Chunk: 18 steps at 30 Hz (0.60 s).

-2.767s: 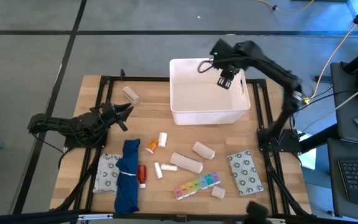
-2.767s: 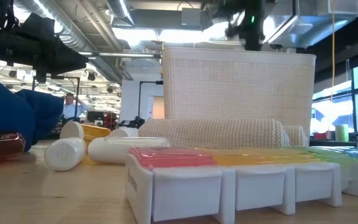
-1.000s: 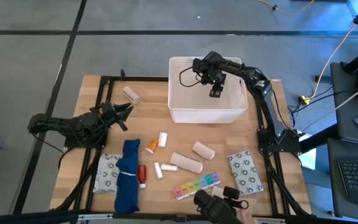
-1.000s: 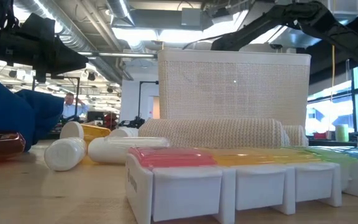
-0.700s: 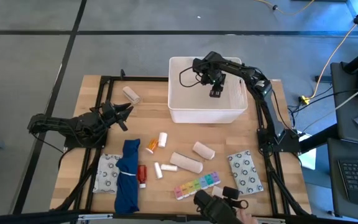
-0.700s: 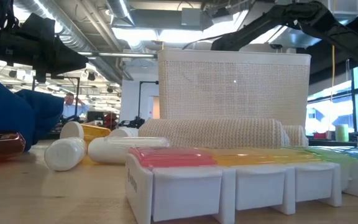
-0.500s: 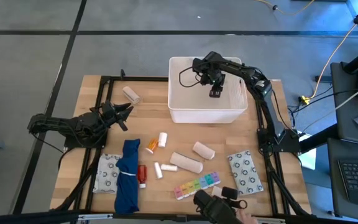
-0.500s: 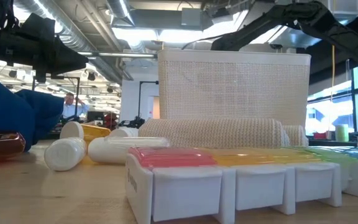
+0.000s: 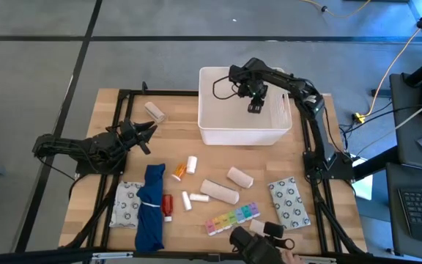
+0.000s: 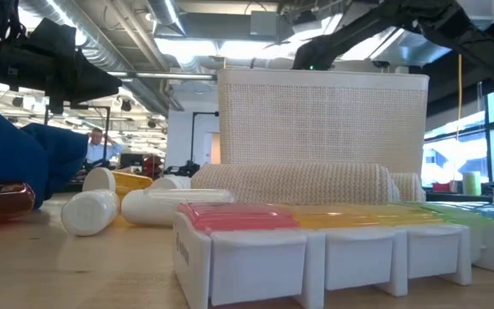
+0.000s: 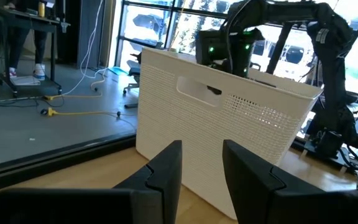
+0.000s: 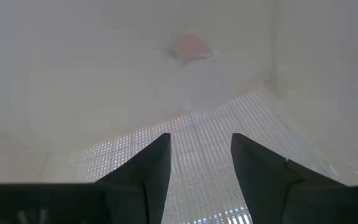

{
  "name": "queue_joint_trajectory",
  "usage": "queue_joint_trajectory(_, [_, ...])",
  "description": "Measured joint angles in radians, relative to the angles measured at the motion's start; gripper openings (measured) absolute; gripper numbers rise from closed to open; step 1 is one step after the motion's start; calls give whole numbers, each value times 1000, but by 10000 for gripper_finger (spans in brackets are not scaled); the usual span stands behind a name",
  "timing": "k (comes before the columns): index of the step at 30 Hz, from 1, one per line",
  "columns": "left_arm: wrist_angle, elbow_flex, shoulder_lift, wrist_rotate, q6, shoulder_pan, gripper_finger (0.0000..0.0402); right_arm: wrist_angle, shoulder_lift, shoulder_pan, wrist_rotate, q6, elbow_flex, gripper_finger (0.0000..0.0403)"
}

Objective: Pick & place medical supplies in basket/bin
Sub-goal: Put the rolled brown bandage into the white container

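Observation:
The white bin (image 9: 209, 135) stands at the table's far middle; its mesh wall (image 10: 324, 120) rises behind the supplies. My right gripper (image 9: 255, 104) hangs inside it, open (image 12: 201, 142) and holding nothing; a blurred pale item with a pinkish end (image 12: 192, 53) lies on the bin's floor. Near the table's front lie gauze rolls (image 9: 220, 191), white (image 9: 191, 163) and orange (image 9: 179, 171) pill bottles, a red tube (image 9: 168, 206), the rainbow pill organizer (image 9: 232, 218) and patterned packets (image 9: 289, 202). My left gripper (image 9: 149, 130) waits open (image 11: 202, 152) at the table's left, pointing at the bin (image 11: 229, 118).
A blue cloth bundle (image 9: 151, 207) lies at the near left beside a second packet (image 9: 127, 204). One gauze roll (image 9: 154, 111) sits alone left of the bin. A dark device (image 9: 258, 242) with a person's hand stands at the near edge. Bare wood shows between bin and supplies.
My right arm has come down into the bin, its gripper staying open. The bin has shifted slightly to the left; the supplies on the table have kept their places.

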Motion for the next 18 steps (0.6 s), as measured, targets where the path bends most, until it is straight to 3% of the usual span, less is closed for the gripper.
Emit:
queue_joint_trajectory(8, [0, 0, 0, -16, 0, 0, 111, 1, -129, 18, -46, 18, 50, 170])
queue_joint_trajectory(18, [-1, 0, 0, -45, 0, 0, 111, 50, -264, 153, -422, 67, 232, 178])
